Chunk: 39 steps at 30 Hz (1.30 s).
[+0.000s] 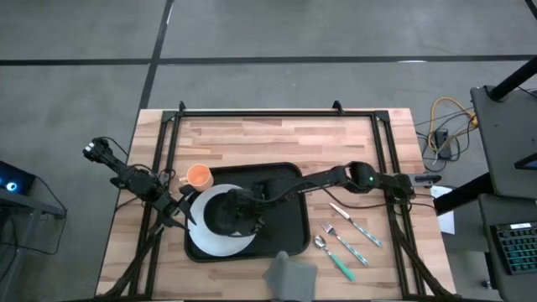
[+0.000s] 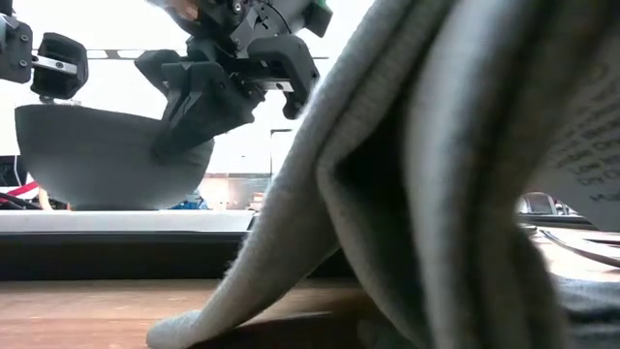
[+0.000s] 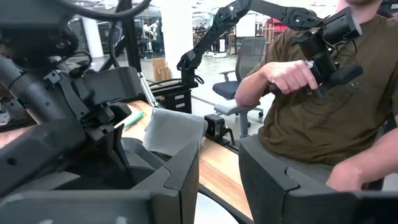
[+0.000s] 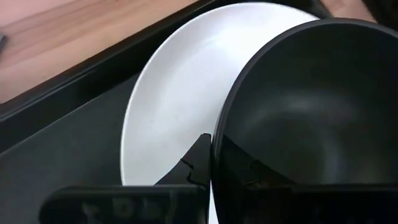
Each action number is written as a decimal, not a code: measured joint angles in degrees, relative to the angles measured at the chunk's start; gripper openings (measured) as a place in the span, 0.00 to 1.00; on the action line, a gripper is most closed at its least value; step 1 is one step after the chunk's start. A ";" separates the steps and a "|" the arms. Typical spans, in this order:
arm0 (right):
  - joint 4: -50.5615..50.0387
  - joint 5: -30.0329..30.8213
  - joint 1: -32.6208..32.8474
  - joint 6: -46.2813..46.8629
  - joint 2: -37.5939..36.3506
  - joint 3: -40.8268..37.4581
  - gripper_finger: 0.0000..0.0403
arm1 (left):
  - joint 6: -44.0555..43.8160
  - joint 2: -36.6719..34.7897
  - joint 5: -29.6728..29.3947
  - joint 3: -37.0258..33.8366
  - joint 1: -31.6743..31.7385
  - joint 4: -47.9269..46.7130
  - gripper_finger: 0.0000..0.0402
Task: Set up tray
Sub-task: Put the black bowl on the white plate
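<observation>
The black tray (image 1: 285, 210) lies mid-table, with a white plate (image 1: 210, 243) on its left part. A dark grey bowl (image 1: 220, 214) sits over the plate; in the low view, the bowl (image 2: 97, 155) has its base level with the plate's top, and whether they touch I cannot tell. My right gripper (image 1: 241, 216) is shut on the bowl's rim. My left gripper (image 1: 185, 210) is open beside the plate's left edge, and the low view shows the left gripper (image 2: 44, 63) well above it, touching nothing. My right gripper (image 4: 214, 155) holds the bowl by its rim (image 4: 217, 134) on the side toward the table's right. One finger (image 4: 198, 163) is outside the wall and the other inside the hollow. The fingers slant down from the table's right, and the bowl stays upright.
An orange cup (image 1: 199, 176) stands just off the tray's far-left corner. Cutlery (image 1: 348, 239) lies on the wood right of the tray. A grey folded napkin (image 1: 289, 273) sits at the near edge and fills much of the low view. A person (image 3: 323, 106) sits beyond the table.
</observation>
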 joint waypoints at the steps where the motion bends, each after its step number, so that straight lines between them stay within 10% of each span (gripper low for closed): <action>1: 0.15 -0.09 0.00 -0.02 0.00 0.00 0.02 | 0.00 0.00 0.02 0.00 0.00 0.00 0.24; 39: 6.81 -0.91 -0.74 1.25 -0.09 -4.53 0.02 | 0.00 0.00 0.02 0.00 0.00 0.02 0.24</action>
